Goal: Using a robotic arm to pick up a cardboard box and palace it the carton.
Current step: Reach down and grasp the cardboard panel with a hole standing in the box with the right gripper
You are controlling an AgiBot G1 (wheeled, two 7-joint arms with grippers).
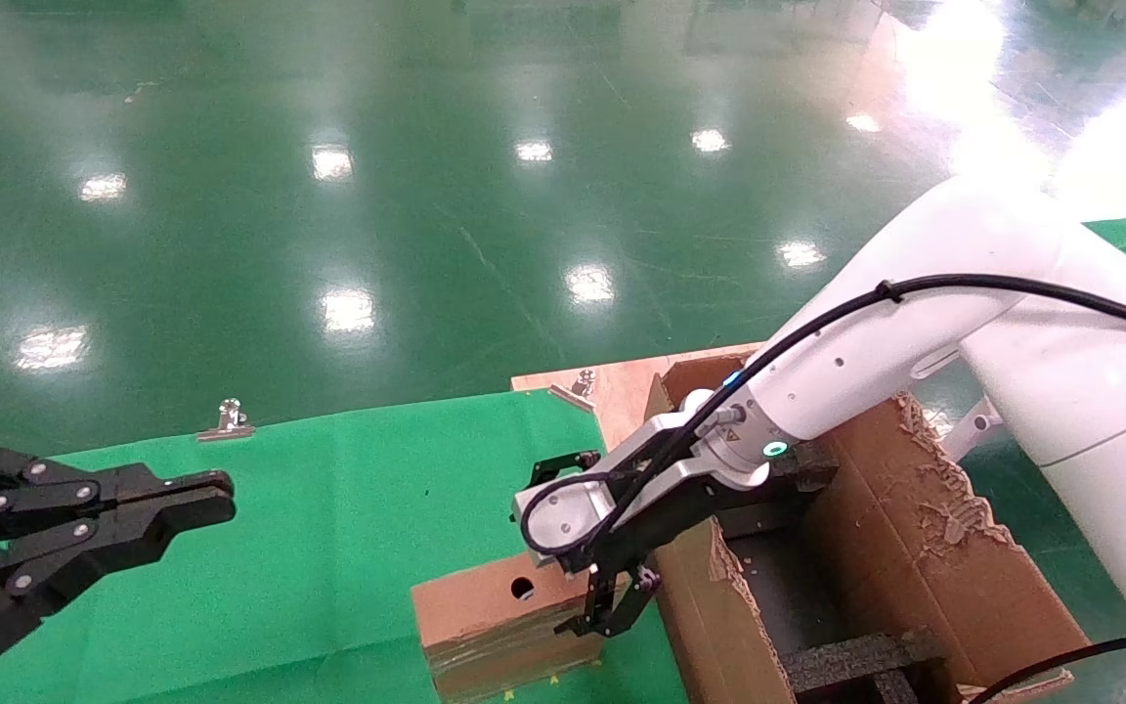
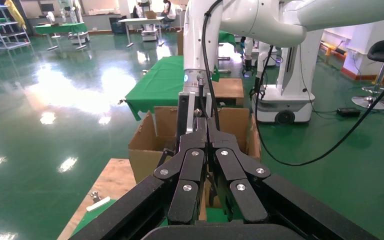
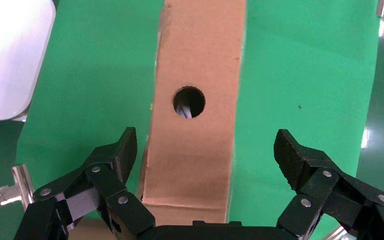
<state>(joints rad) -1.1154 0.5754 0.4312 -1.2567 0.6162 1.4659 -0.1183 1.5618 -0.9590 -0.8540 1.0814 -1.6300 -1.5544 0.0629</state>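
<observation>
Take the cardboard box [image 1: 495, 621] as your landmark: it lies on the green-covered worktop [image 1: 328, 528], hole face up, with its right end close beside the carton's [image 1: 925, 548] near wall. Your robotic arm [image 1: 876, 342], the right one, reaches in from the carton side, over the carton's ragged flaps, and its right gripper [image 1: 578, 548] hangs directly above the box's carton-side end. In the right wrist view that gripper [image 3: 202, 150] is spread wide, one finger [image 3: 120, 155] off each long side of the box [image 3: 197, 105], neither touching the cardboard; the round hole [image 3: 189, 102] sits just ahead of the fingertips. The box is not gripped.

The left gripper [image 1: 148, 513] is well away from the box, out over the far left part of the green worktop, parked, with its fingers pressed together; you see them [image 2: 207, 165] meeting in the left wrist view, pointed toward the carton [image 2: 152, 140].

A metal clip [image 1: 227, 420] holds the cloth's edge, well beyond the box.
</observation>
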